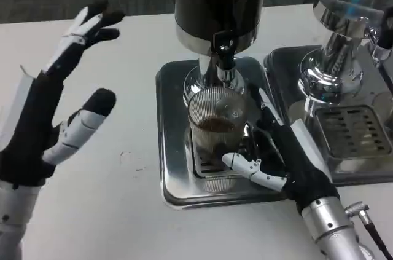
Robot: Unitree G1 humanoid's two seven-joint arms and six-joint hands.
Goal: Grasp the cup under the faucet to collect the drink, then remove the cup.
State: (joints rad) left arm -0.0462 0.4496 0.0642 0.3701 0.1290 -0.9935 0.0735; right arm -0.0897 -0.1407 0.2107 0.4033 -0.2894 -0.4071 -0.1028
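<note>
The white desk (129, 45) holds everything. On it, at the middle, stands a big drink dispenser (220, 2) with a dark tank, and its base is a shiny metal tray (175, 118). To the right of the dispenser stands a second silver machine (344, 57) with its own tray. The left hand (58, 106) is well to the left of the dispenser, up above the desk, with its fingers spread wide and nothing in them. The right hand (276, 155) is at the front right of the dispenser, and its fingers are open beside the cup (216, 131). The clear ribbed cup stands on the tray, right under the dispenser's black faucet (225, 51). A little brown drink sits inside the cup.
</note>
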